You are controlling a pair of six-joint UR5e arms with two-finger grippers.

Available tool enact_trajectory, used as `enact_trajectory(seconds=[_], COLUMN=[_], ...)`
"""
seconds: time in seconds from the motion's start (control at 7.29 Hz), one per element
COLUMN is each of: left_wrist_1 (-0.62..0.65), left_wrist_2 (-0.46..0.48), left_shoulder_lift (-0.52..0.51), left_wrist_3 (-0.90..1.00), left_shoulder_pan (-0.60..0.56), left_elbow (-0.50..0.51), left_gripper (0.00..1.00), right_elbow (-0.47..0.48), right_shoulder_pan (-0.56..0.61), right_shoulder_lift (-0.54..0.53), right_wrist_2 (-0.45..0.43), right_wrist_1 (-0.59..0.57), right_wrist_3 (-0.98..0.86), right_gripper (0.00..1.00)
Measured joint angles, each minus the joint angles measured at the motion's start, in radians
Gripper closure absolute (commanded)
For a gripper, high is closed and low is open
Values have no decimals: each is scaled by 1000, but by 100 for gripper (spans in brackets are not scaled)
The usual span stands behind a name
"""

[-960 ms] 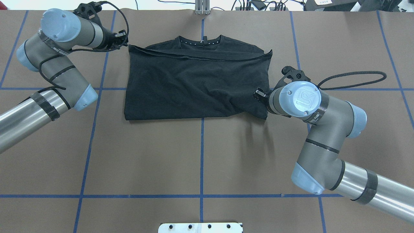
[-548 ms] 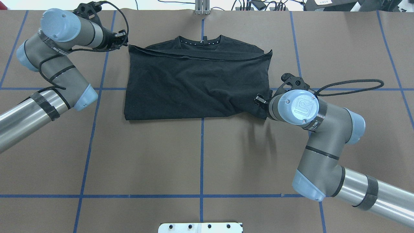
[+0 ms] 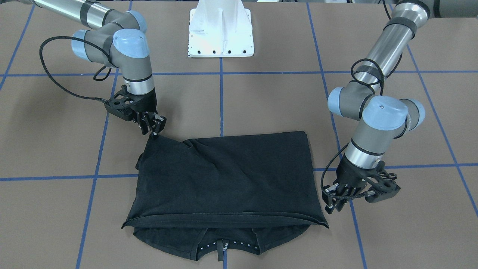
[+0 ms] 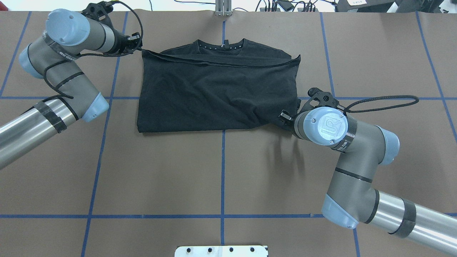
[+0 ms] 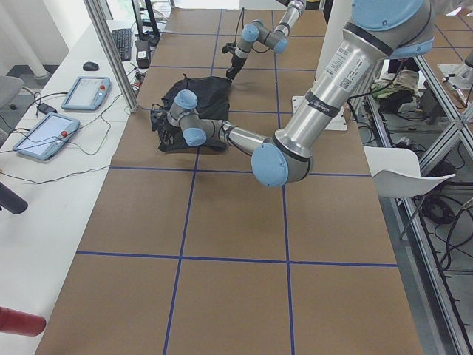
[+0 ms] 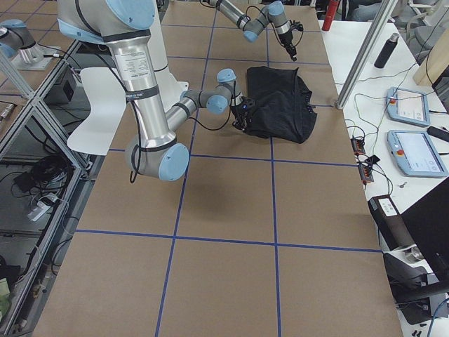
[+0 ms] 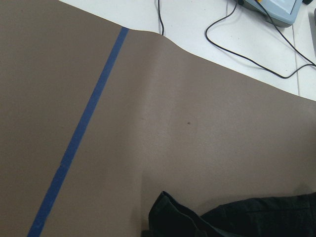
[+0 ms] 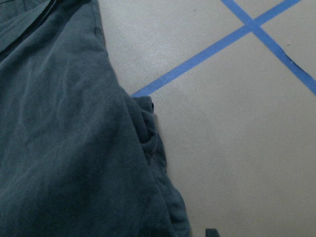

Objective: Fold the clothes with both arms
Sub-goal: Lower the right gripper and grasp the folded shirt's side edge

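R arm (image 3: pixel 130 52): forearm folded back toward the base, wrist approx. vertical, R gripper (image 3: pixel 152 129) pointing down at the table (image 3: pixel 261 112). Its fingers are still part open, closing at the nearest corner of the black T-shirt (image 3: pixel 227 179). The cloth rises to a small peak at the tips, and creases run from there into the garment. L arm (image 3: pixel 377 123): elbow raised, wrist down, L gripper (image 3: pixel 333 204) low over the table, just beside the shirt's collar-end corner. Its fingers are part open, holding nothing. L wrist cam shows only that corner at the bottom edge, plus bare table and one tape line. The shirt lies flat, folded double, between the two grippers. The top layer's edge stops short of the collar, leaving the white neck print (image 3: pixel 224 246) exposed on the side away from the base. Surroundings: white base mount (image 3: pixel 221 33) behind both grippers, between the arms; blue tape grid (image 3: pixel 221 97) passing under the shirt. A black cable (image 3: pixel 56 74) loops out from the R wrist, outboard of the gripper.
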Motion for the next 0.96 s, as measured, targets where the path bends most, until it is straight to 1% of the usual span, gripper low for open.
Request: enact_trajectory(seconds=[0.14,0.96], left_wrist_1=[0,0], left_wrist_2=[0,0], left_shoulder_lift=[0,-4], left_wrist_3=[-1,-3], left_shoulder_pan=[0,1], left_elbow=[0,-1], left_gripper=[60,60], right_elbow=[-1,18], right_shoulder_pan=[-4,-5], right_shoulder_lift=[-1,-4], right_wrist_2=[0,8], right_wrist_1=[0,0], right_wrist_3=[1,17], right_gripper=[100,100])
